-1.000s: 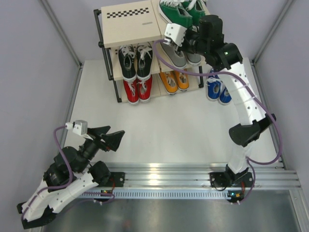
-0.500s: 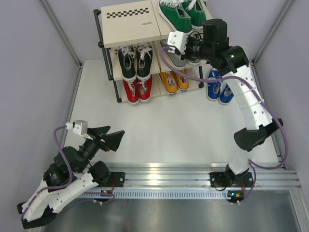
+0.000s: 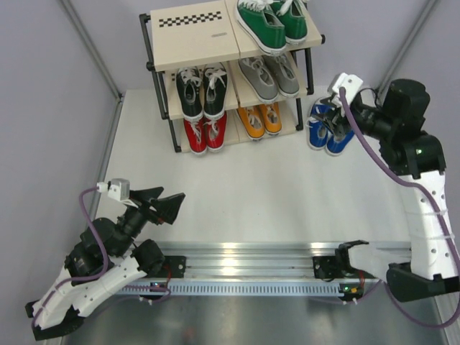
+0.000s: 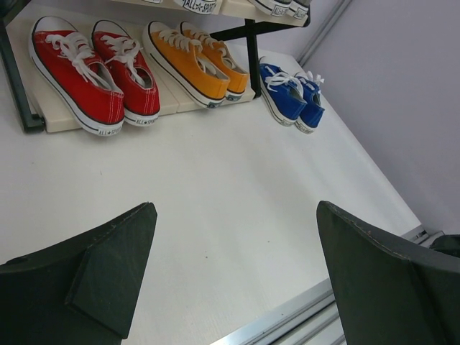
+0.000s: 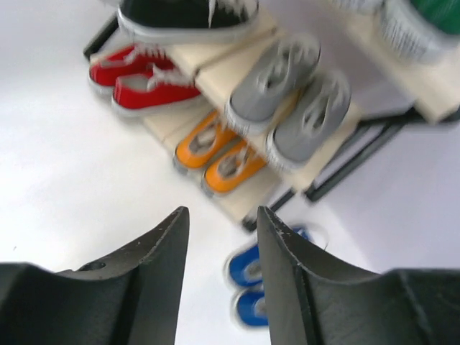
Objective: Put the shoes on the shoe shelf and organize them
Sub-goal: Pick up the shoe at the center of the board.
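The shoe shelf stands at the back of the table. Green shoes sit on its top board. Black shoes and grey shoes fill the middle tier, red shoes and orange shoes the bottom one. A blue pair lies on the table just right of the shelf. My right gripper hovers over the blue pair, jaws partly open and empty. My left gripper hangs well above the table at the near left, wide open and empty.
Grey walls with metal posts close in the white table on both sides. An aluminium rail runs along the near edge by the arm bases. A purple cable loops off the right arm.
The right arm has drawn back from the shelf's middle tier, by the grey shoes, out to the right above the blue pair. Its jaws have opened. The left arm has not moved.
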`<move>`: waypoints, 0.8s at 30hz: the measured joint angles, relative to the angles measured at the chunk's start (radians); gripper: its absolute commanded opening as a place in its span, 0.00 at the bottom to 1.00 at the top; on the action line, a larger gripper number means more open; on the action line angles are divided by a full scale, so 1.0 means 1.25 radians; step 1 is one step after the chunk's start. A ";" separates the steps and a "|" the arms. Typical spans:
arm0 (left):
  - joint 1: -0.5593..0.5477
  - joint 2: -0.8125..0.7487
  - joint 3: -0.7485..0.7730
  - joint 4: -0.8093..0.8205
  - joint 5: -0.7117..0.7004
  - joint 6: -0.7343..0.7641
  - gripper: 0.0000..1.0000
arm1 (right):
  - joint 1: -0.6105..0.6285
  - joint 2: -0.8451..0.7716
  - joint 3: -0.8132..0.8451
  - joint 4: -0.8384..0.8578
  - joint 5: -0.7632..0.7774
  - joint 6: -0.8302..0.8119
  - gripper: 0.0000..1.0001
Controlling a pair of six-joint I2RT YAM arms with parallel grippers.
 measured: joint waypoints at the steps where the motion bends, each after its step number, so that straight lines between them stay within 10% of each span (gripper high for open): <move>1: 0.000 0.000 0.000 0.000 -0.002 0.000 0.98 | -0.028 -0.028 -0.052 0.013 -0.007 0.020 0.45; 12: 0.000 0.084 -0.003 -0.001 -0.012 -0.018 0.98 | -0.407 -0.006 -0.343 0.065 -0.015 0.170 0.57; 24: 0.000 0.125 -0.003 -0.003 -0.008 -0.017 0.98 | -0.450 0.288 -0.361 0.206 0.159 0.379 0.72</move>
